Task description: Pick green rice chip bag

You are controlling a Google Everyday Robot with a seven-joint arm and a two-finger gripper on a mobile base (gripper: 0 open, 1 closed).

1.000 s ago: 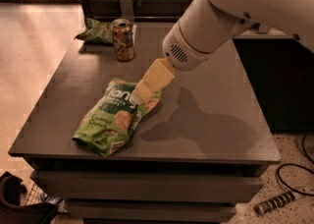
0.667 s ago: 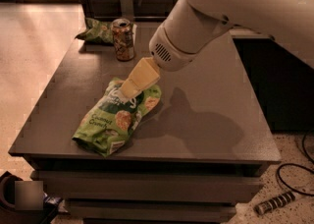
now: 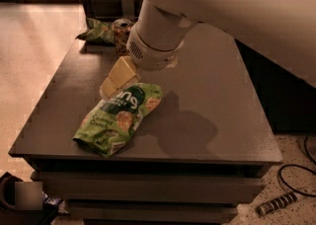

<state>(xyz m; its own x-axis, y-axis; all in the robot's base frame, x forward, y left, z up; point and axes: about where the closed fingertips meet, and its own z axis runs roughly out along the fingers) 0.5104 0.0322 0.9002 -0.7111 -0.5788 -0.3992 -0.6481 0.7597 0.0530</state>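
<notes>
- On the floor in front of the table (image 3: pixel 212 86), a short ridged cylinder (image 3: pixel 275 204) lies at the right. It is well apart from the work and seems to have no part in it.
- The green rice chip bag (image 3: pixel 118 118) lies flat and face up near the table's front-left corner. Its long axis runs from front-left to back-right, and the dark lettered patch is at the far end. Lying this way it offers mainly its puffed body and crimped ends, so a grip from above near one end looks like the sensible approach.
- The claw (image 3: pixel 116 81) sits at the far-left edge of the bag, beside the lettered patch, and slants down and to the left from the wrist. It looks placed to take the bag by that upper end. The claw is open and not yet gripping, and it hangs just over the foil.
- The white arm (image 3: pixel 158 36) reaches in from the upper right across the table. Its shadow falls on the bare top just right of the bag.
- A soda can (image 3: pixel 120 34) stands upright just behind the claw, partly hidden by the wrist. It is close enough that a sideways swing could knock it, so a straight lift appears safer.
- A smaller, darker green snack bag (image 3: pixel 98 30) rests at the far-left corner beside the can. It is not the target.
</notes>
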